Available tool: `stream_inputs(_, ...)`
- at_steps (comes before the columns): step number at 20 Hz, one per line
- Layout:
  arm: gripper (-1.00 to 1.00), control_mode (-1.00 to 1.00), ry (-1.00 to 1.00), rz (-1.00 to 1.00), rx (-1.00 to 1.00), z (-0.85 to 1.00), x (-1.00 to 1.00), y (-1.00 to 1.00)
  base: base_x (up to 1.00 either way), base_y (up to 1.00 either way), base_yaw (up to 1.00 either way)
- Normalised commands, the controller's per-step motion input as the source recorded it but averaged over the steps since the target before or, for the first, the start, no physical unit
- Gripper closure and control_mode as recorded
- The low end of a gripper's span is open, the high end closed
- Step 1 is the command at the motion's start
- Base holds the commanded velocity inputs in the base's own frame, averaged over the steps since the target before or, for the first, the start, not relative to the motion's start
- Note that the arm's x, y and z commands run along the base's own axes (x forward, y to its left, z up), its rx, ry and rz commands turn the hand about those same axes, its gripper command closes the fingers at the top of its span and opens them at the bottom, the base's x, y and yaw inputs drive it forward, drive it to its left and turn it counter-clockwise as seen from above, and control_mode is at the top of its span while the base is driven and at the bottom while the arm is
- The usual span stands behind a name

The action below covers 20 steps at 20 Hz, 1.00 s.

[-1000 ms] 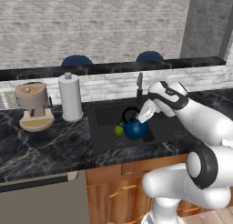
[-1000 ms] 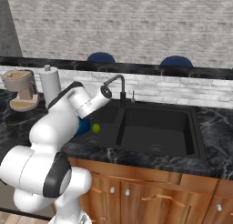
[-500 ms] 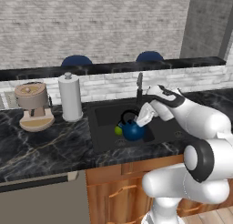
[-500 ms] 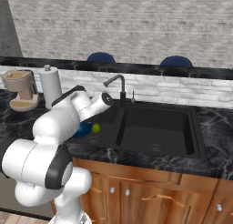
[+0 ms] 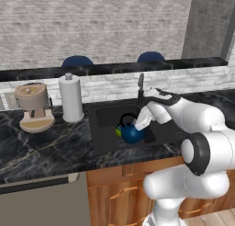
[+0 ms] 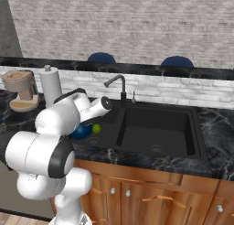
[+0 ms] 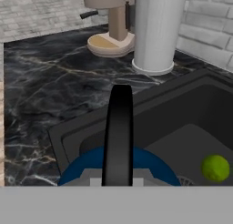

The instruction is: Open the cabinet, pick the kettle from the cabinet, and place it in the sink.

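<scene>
1. Left base view: kettle [image 5: 132, 133] sits low in the sink [image 5: 100, 128], toward the basin's left side, black handle arching up over it. A small green ball [image 5: 118, 132] lies touching or just beside the kettle's left flank; can't tell which.
2. Left base view: gripper [image 5: 140, 123] points down and left at the kettle's upper right, right by the handle. Finger tips are hidden against the kettle, so jaw state can't be read here.
3. Left base view: faucet [image 5: 141, 85] stands upright at the sink's back edge, just behind the wrist. On the black marble counter [image 5: 46, 147] left of the sink: paper towel roll [image 5: 71, 98] next to the basin, coffee machine [image 5: 33, 106] further left.
4. Right base view: arm reaches in from the lower left and covers most of the kettle; only a blue sliver [image 6: 82, 131] shows under the forearm, in the sink's left part. Green ball just right of it. Faucet curves left from the middle of the sink's back edge. Towel roll and coffee machine sit at far left on the counter.
5. Hand view: kettle's blue body [image 7: 150, 166] at the bottom, its black handle [image 7: 119, 132] running straight up the centre, very close to the camera. Tips aren't distinguishable, so I can't tell whether the jaws are spread, pressed together or pinching the handle. Green ball lies on the sink floor to the right. Towel roll and coffee machine stand beyond the sink rim at the top.
</scene>
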Motion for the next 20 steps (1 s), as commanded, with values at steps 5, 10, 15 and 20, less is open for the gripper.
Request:
stream_inputs(5,1.00,-1.00,0.02,0.00,0.00,-0.13,0.21,0.06,0.00,0.00,0.00)
stream_inputs(10,1.00,-1.00,0.03,0.01,0.00,-0.16,0.18,0.12,0.00,0.00,0.00)
stream_inputs(15,1.00,-1.00,0.01,0.02,0.00,-0.21,0.15,0.10,0.00,0.00,0.00)
stream_inputs(20,1.00,-1.00,0.00,0.04,0.00,-0.27,0.11,0.06,0.00,0.00,0.00)
